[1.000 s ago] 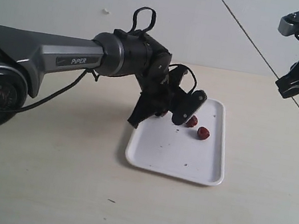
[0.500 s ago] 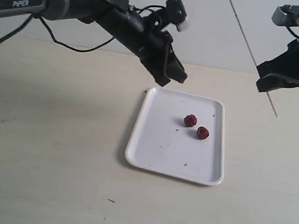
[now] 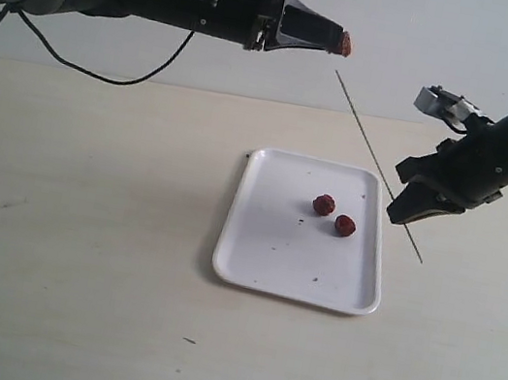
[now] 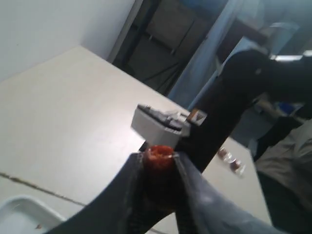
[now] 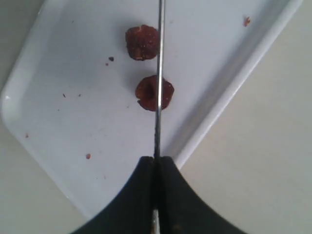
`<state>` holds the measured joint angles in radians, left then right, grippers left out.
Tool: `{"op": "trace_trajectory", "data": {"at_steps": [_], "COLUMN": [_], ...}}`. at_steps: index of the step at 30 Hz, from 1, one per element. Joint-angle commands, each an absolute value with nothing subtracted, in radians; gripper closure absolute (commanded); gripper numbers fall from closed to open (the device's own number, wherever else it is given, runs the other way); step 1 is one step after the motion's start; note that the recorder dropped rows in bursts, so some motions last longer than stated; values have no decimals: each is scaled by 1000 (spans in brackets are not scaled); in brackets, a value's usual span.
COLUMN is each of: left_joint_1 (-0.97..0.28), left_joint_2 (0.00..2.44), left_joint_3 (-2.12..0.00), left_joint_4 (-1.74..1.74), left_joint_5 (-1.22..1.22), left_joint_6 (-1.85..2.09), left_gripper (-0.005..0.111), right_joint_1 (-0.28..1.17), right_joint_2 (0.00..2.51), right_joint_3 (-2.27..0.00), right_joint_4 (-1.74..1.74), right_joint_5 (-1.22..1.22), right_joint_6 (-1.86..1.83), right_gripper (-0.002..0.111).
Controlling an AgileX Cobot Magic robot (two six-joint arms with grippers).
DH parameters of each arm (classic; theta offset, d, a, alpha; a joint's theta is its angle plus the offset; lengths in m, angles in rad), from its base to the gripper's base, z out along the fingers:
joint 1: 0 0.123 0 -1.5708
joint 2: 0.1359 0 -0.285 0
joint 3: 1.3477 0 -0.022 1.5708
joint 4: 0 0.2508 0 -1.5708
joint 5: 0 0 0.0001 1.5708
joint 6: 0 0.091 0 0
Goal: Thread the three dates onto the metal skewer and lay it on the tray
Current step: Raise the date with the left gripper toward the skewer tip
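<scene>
Above the tray's right edge, the metal skewer is clamped near its lower end by the right pincer, whose jaws are pressed tight on it. Its long axis is slanted: the long free end is pointed up and leftward toward the left pincer, well apart from it, and the short end is angled down toward the table. Two dates are contained in the white tray, close together but apart: the farther date and the nearer date. A third date is gripped at the left pincer's tip, high over the table. Three dates, one skewer and one tray are counted.
</scene>
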<state>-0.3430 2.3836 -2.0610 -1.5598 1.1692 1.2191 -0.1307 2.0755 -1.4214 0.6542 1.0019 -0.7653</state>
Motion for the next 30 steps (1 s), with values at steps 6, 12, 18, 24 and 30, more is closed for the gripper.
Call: {"op": "trace_trajectory", "data": {"at_steps": [6, 12, 18, 24, 30], "left_joint_1": [-318, -297, -210, -149, -156], "left_joint_2": [2393, 2386, 2387, 2398, 2432], "left_joint_3": [-2058, -2049, -2049, -2040, -2030], "left_joint_4": [-1607, -1555, -1670, -1682, -1716], "left_joint_5": [1221, 1221, 1221, 1205, 1102], "left_joint_6": [1125, 1050, 926, 786, 778], "left_gripper": [87, 87, 87, 87, 87], "right_joint_1": [-133, -133, -133, -133, -127], "right_joint_2": [2081, 2081, 2081, 2081, 2083], "right_joint_3": [-1422, -1422, -1422, -1412, -1403], "right_joint_4": [754, 754, 771, 849, 894], "right_joint_5": [1056, 1070, 1098, 1126, 1218], "right_joint_6": [-881, -905, -912, -946, -1047], "right_gripper": [108, 108, 108, 108, 108]}}
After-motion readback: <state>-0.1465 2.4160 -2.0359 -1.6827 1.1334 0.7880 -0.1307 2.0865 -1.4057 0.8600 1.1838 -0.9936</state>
